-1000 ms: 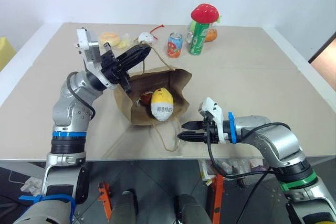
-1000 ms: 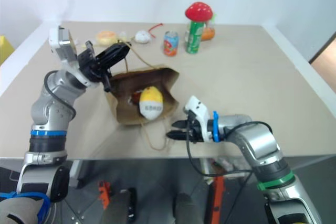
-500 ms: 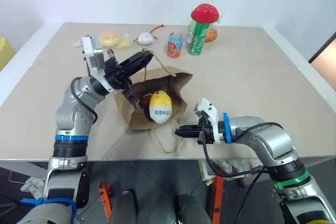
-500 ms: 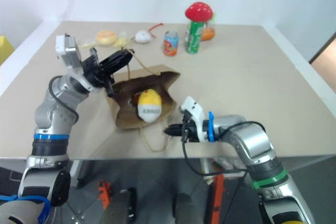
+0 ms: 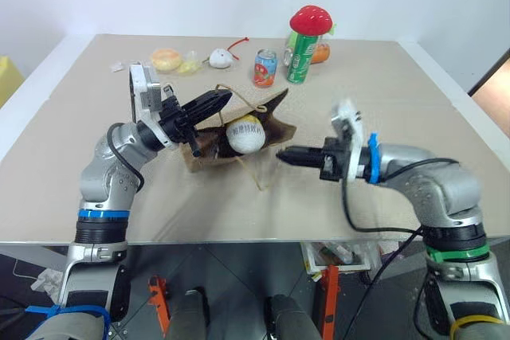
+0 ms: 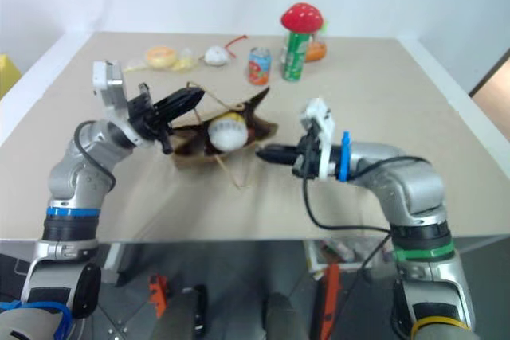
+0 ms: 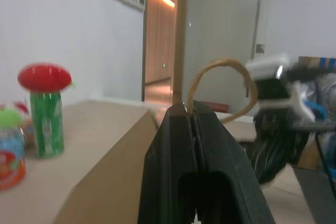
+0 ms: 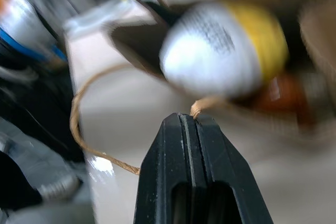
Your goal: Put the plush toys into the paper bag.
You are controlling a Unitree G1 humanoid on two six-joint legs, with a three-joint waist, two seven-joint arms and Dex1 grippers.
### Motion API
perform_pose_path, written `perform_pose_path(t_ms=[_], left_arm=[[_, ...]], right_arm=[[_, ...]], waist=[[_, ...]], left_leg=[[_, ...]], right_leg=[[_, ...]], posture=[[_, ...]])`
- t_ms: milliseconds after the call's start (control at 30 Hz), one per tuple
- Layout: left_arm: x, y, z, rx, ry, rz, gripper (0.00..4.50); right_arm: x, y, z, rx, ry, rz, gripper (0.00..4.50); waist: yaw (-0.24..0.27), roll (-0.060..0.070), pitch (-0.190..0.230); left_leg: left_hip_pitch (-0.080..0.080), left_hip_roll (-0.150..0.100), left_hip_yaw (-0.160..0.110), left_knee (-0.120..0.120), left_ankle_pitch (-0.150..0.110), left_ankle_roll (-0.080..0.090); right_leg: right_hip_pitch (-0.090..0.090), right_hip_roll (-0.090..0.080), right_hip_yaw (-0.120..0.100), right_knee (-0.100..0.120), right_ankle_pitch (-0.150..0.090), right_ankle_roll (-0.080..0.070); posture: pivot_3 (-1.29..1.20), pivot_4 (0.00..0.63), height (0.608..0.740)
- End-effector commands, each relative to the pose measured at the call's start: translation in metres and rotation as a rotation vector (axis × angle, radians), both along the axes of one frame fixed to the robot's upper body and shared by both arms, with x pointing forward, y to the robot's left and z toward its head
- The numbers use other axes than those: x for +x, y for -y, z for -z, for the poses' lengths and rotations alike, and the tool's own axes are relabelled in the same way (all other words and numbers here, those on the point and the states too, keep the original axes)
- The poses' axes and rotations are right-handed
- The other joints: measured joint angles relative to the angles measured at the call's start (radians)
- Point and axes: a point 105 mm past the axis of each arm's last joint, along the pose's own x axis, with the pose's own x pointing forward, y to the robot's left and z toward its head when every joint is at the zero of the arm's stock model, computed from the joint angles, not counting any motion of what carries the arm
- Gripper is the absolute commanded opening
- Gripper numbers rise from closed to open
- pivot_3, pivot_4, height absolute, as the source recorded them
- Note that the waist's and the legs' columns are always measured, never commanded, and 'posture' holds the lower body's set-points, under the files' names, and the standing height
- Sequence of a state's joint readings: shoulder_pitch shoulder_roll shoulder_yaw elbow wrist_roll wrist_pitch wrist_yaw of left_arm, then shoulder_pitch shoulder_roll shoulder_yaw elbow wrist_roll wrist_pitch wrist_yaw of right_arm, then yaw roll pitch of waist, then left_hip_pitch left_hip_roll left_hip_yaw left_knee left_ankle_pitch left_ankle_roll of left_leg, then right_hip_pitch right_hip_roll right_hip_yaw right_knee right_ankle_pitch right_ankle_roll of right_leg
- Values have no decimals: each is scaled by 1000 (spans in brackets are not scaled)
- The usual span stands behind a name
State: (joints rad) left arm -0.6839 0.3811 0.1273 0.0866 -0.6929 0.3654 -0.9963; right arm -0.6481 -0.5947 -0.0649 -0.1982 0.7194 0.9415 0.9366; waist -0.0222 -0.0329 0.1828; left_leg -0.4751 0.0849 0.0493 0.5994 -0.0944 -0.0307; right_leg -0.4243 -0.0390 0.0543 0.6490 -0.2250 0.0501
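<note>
The paper bag [image 5: 282, 128] lies on the table with its mouth held up between my two grippers. The white egg-shaped plush toy with a yellow cap [image 5: 245, 134] sits in the mouth. A brown plush shape [image 8: 277, 92] shows blurred beside it, deeper in the bag. My left gripper [image 5: 225, 98] is shut on one cord handle [image 7: 220, 66] at the bag's far-left side. My right gripper [image 5: 280, 154] is shut on the other cord handle [image 8: 84, 129], just right of the bag and raised off the table.
At the back of the table stand a green can [image 5: 300, 58] with a red-capped mushroom toy [image 5: 311, 19] on top, a red and blue can [image 5: 264, 68], a small white round thing with a red cord [image 5: 221, 57] and a bun [image 5: 166, 59]. The table's front edge runs well below the bag.
My right gripper shut on the near handle and rose, lifting the bag's near side so the egg toy tipped further in. My left gripper sank a little with its handle.
</note>
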Motion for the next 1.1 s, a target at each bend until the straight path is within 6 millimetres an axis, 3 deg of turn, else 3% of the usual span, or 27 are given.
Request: perform_pose_path(t_ms=[33,300,400,500,567,767,867,900,967,1067,1100], left_arm=[[0,2,-38,-80,-57,38,0],[17,-2,-62,-257,-291,36,0],[23,0,-48,-197,-325,-11,0],[22,3,-18,-84,-357,-39,0],[20,3,-8,-53,-352,-40,0],[16,4,17,15,-346,-52,0],[20,1,15,-7,-335,-75,0],[23,-2,10,-32,-328,-92,0],[29,-7,-1,-100,-330,-103,719],[27,-9,-19,-178,-319,-65,1198],[28,-9,-21,-188,-315,-68,1788]], right_arm=[[-11,-2,-45,131,102,-56,34],[-2,-2,-43,139,98,-2,34],[3,-2,-36,109,93,24,34],[4,-1,-32,88,89,40,34],[6,1,-32,87,89,52,34],[10,2,-30,81,91,74,34],[14,2,-29,81,92,97,34],[17,4,-30,85,92,114,333],[20,5,-33,96,95,126,1290],[26,7,-33,74,104,159,1856],[26,8,-32,69,106,161,2483]], waist=[[0,0,0],[-1,0,0],[-1,0,0],[-1,0,0],[0,0,0],[0,0,0],[0,0,0],[0,0,0],[0,0,0],[0,0,0],[0,0,0]], left_leg=[[0,0,0,0,0,0],[-1,0,-1,0,0,0],[-1,0,-1,0,0,0],[-1,0,-1,0,0,0],[-1,0,-1,-1,0,0],[-1,0,-1,-1,0,0],[-1,0,0,-1,0,0],[-1,0,0,-1,0,0],[-1,0,0,-1,0,0],[-1,0,0,0,0,0],[-1,0,0,0,0,0]], right_leg=[[0,0,0,0,0,0],[0,0,0,0,0,1],[0,1,0,0,0,1],[0,1,0,0,0,1],[-1,1,0,0,0,1],[-1,0,0,0,0,0],[-1,0,0,0,0,-1],[-1,0,0,0,0,-1],[-1,0,0,0,1,-1],[-1,0,0,0,1,-1],[-1,0,0,0,1,-1]], posture=[[0,150,740],[0,150,740],[0,150,740],[0,150,740],[0,150,740],[0,150,740],[0,150,740],[0,150,740],[0,150,740],[0,150,740],[0,150,740]])
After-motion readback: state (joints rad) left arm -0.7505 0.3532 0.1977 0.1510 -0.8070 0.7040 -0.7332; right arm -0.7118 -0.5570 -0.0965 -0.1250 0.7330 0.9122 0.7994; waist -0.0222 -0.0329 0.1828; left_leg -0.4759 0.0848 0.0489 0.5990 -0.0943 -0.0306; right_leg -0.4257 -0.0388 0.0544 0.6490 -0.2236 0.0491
